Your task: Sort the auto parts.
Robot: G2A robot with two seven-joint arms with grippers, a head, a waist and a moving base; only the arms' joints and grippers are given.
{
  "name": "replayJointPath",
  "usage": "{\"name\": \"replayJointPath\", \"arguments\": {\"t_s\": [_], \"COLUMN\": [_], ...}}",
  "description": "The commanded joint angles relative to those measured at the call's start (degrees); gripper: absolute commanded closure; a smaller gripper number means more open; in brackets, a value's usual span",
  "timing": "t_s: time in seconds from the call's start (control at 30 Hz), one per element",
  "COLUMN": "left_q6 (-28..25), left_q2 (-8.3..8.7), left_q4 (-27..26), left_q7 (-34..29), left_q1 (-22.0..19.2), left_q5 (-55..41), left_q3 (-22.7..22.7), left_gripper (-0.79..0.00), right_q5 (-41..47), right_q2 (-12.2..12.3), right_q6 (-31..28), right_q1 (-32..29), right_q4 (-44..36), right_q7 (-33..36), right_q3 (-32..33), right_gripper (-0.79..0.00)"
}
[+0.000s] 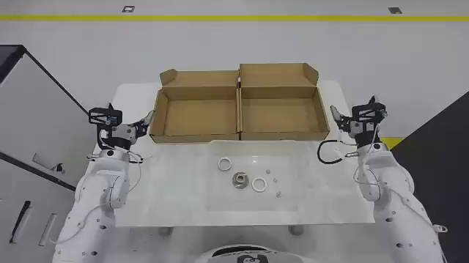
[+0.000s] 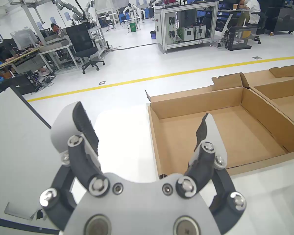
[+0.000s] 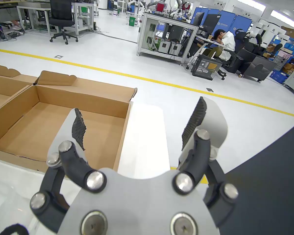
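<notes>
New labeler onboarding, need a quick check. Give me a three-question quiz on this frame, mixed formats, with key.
1. True or false: the cardboard box nearer the left gripper already holds a part.
2. The right gripper is: A) open, B) shut on a part, C) shut on nothing.
3. Fill in: ___ white rings lie on the table.
Key: 1 false; 2 A; 3 two.
</notes>
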Motion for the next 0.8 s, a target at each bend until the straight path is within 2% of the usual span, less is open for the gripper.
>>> {"name": "replayJointPath", "arguments": {"t_s": [0.0,0.13,0.3,0.6,0.77], "left_q6": [0.00,0.00,0.00,0.00,0.00], "left_q2": [0.00,0.00,0.00,0.00,0.00], "left_q4": [0.00,0.00,0.00,0.00,0.00], "left_q7": [0.00,0.00,0.00,0.00,0.00], "left_q1": [0.00,0.00,0.00,0.00,0.00], "left_q5": [0.00,0.00,0.00,0.00,0.00], "left_q3": [0.00,0.00,0.00,0.00,0.00], "left_gripper": [-0.785,-0.785,-0.785,-0.785,-0.785], "right_q5": [0.00,1.92,3.72,13.35,20.57], "right_q2": [0.00,0.20,1.03,3.01,4.16], "right_q6": [0.00,-4.41,-14.53,-37.11,-45.58], "right_q1": [0.00,-0.51,-2.94,-4.70,-3.61], "right_q4": [0.00,-3.18,-10.61,-21.49,-24.15], "right_q7": [0.00,-0.17,4.02,20.85,30.72], "right_q3": [0.00,1.71,6.96,17.54,19.86], "right_gripper": [-0.785,-0.785,-0.785,-0.785,-0.785]}}
